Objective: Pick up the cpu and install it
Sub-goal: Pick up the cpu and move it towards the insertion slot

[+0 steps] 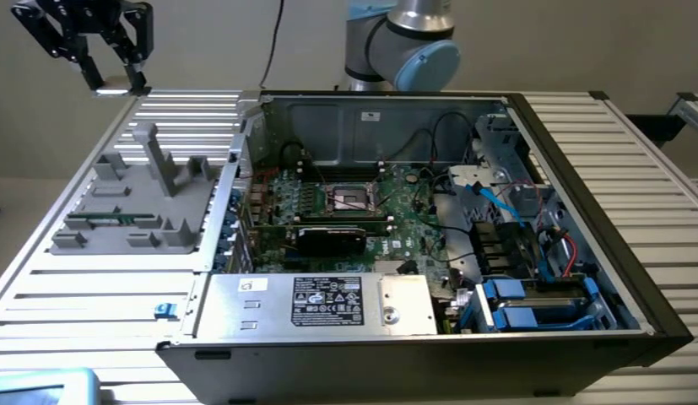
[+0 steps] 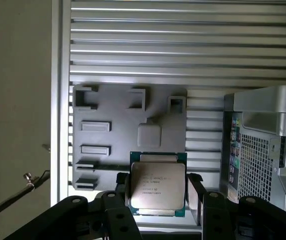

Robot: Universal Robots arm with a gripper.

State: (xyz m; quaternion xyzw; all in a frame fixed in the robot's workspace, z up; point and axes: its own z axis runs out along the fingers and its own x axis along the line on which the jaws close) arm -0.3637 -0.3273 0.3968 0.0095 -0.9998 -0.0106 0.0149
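Fingers [image 2: 194, 200] are part-closed and clamped on two opposite edges of the cpu [image 2: 158, 185], which is held flat with its silver lid facing the wrist camera. The cpu hangs in the air at the far end of the exterior view's left, over the slatted surface [image 1: 89, 295] and beyond the grey fixture tray [image 1: 135, 202], touching neither. The open PC case [image 1: 439, 211] sits just to the exterior view's right of the tray, its motherboard socket [image 1: 351, 198] well apart from the cpu.
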